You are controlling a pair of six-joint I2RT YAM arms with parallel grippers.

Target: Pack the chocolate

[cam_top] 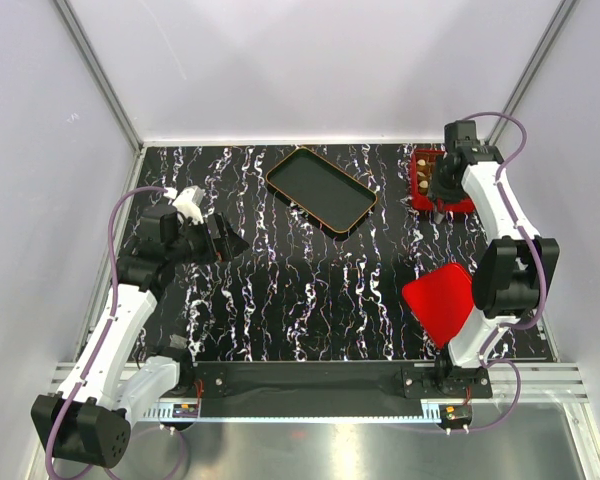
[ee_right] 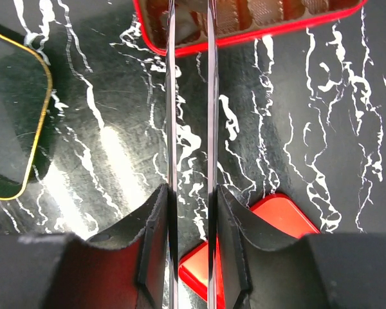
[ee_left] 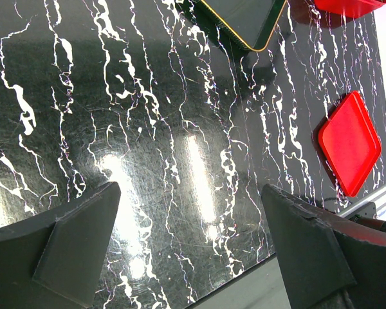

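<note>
- Overhead view: the red gridded box (cam_top: 417,158) sits at the far right of the bench (cam_top: 310,290), with the right arm reaching down into it. A few pieces of the chocolate (cam_top: 421,180) show in the cells on its left side, and the arm covers the other cells.
- Overhead view: the black tray (cam_top: 320,190) lies near the middle of the far edge with nothing in it. No candy can be seen loose on the bench. The red lid (cam_top: 438,300) lies flat well apart from the box, beside the right arm's base, so the box is uncovered.
- Overhead view: packing looks far from finished. What seems left is filling many more cells, and perhaps fitting the lid.
- Left wrist view: the left jaws stand wide apart over bare bench and hold nothing. A corner of the tray, an edge of the box and the lid are far off.
- Right wrist view: the right jaws are drawn in on thin metal tongs (ee_right: 170,129), whose two blades run up to the box rim. The brown cells in sight are mostly empty. I cannot tell whether the tips grip a candy.
</note>
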